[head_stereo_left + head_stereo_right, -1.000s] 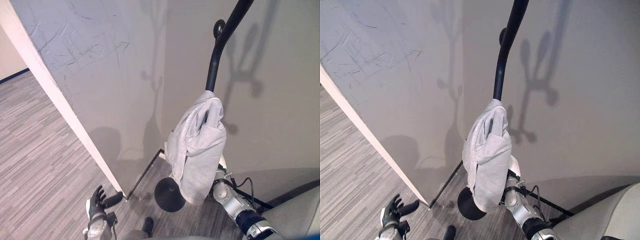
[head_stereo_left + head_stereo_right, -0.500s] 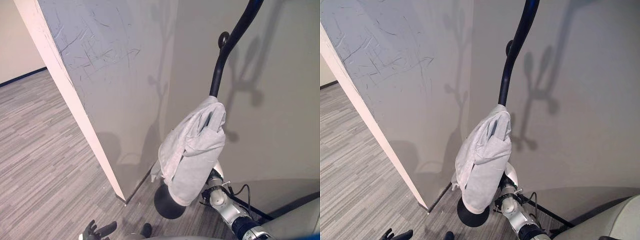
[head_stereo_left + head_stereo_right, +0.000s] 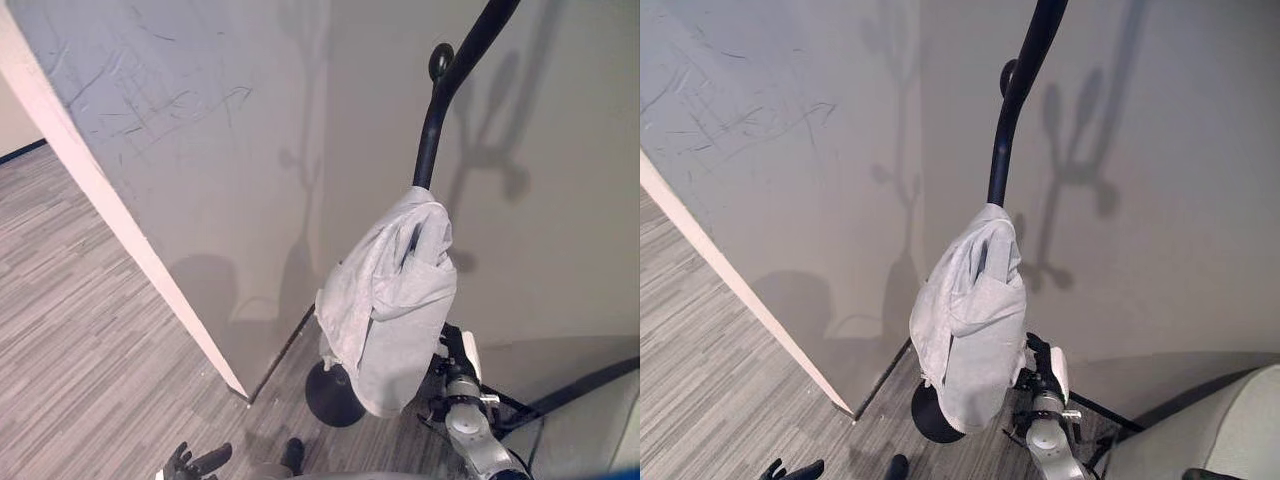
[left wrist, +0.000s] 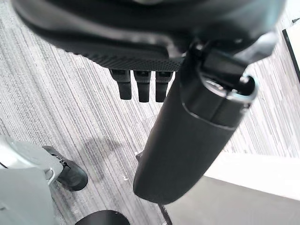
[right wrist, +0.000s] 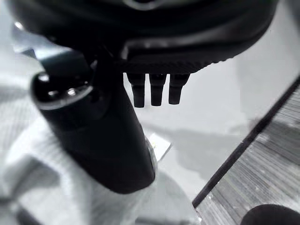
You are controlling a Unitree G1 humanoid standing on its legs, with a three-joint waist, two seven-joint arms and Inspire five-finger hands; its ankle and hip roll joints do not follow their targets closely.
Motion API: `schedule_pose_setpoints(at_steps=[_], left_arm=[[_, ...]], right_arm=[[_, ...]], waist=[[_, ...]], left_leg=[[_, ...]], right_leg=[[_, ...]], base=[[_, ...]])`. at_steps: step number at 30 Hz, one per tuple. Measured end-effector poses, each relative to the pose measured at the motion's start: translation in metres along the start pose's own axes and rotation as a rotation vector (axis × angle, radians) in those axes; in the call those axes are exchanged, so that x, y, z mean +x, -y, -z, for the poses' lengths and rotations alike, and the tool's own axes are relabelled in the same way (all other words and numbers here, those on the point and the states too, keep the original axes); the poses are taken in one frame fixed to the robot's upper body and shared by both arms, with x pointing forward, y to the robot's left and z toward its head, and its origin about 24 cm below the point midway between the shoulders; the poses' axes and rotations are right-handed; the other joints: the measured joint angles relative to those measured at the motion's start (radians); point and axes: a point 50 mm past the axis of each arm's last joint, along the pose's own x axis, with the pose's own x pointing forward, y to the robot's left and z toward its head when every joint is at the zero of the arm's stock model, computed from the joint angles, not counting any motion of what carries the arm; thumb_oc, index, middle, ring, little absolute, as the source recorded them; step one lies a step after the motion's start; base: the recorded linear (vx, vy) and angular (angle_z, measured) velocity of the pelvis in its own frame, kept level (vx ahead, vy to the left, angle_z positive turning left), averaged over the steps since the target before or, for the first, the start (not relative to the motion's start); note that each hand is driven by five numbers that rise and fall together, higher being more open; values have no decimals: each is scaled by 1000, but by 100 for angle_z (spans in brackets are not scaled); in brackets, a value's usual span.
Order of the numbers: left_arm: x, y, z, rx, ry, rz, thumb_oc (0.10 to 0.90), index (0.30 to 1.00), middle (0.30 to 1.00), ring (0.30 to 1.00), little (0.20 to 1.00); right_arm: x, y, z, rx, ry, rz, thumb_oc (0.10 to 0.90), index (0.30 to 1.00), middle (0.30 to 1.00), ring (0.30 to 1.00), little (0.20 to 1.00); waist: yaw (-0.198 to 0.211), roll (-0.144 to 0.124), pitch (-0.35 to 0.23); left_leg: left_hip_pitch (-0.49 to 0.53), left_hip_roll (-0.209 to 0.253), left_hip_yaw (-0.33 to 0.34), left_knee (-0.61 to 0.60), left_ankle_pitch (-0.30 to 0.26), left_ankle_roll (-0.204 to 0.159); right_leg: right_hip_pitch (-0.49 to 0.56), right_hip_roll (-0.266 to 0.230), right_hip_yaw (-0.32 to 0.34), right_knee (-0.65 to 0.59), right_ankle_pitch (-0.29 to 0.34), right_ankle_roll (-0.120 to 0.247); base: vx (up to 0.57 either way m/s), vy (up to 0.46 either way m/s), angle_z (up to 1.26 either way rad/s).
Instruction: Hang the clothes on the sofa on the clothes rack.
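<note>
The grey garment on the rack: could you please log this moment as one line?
grey garment: draped on black rack | right hand: open beside garment | left hand: open, low over floor

Pale grey garment (image 3: 392, 305) hanging on a glossy black clothes rack (image 3: 440, 110) with a black round base (image 3: 333, 395); grey striped floor (image 3: 90, 340) lying below plain grey-beige walls (image 3: 560, 120); dark left hand (image 3: 195, 464).

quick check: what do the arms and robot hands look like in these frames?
Both robot hands are dark, with a thick smooth thumb and a row of squared fingers. The left robot hand shows a ribbed black palm edge; the right robot hand matches it. The right arm is silver-grey with rounded joints, and its hand carries a white cover.
</note>
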Motion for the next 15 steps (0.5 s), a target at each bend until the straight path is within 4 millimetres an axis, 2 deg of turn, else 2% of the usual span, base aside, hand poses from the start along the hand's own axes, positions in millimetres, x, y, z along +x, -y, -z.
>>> schedule_pose_setpoints(at_steps=[3,5,6,7,9,11,12,15], left_arm=[[0,-5,6,-22,-32,-15,800,900,900,900,900],[-1,-8,11,-44,-68,-27,800,900,900,900,900],[-1,-5,11,-59,-72,-18,800,900,900,900,900],[-1,-1,11,-77,-81,-7,800,900,900,900,900],[-1,1,13,-81,-93,7,800,900,900,900,900],[-2,0,15,-90,-107,6,800,900,900,900,900],[-2,0,17,-108,-117,10,800,900,900,900,900],[-2,2,19,-104,-130,44,800,900,900,900,900]], right_arm=[[-7,-1,15,260,-97,68,800,900,900,900,900],[-12,-9,36,520,-246,165,800,900,900,900,900],[-20,-8,54,594,-348,222,800,900,900,900,900],[-32,-7,78,753,-491,327,800,900,900,900,900],[-58,-4,108,865,-652,451,800,900,900,900,900],[-78,-3,127,931,-742,498,800,900,900,900,900],[-95,-5,140,975,-815,501,800,900,900,900,900],[-114,-11,151,1000,-875,401,800,900,900,900,900]], waist=[[-25,-2,-1],[-40,-6,-2],[-45,-6,-2],[-44,-5,-2],[-48,-3,-1],[-59,6,2],[-73,9,2],[-80,15,2]], left_leg=[[7,4,15,0,-6,1],[14,7,26,0,-10,0],[16,8,28,0,-13,-3],[16,7,30,0,-16,-6],[17,7,33,0,-16,-4],[19,9,39,0,-16,-2],[20,10,42,1,-16,-2],[22,16,55,1,-16,-3]], right_leg=[[1,0,19,0,0,0],[4,0,29,0,0,0],[5,-1,31,0,0,0],[4,-1,34,0,-1,-1],[4,-2,40,0,-1,-1],[3,-2,46,0,-1,-1],[3,-2,48,0,-1,-1],[0,1,60,0,-1,-1]], base=[[-7,7,-21],[10,2,-14],[11,4,-9],[10,4,-6],[-4,6,-7],[-26,6,-10],[-32,5,-9],[-19,6,-12]])
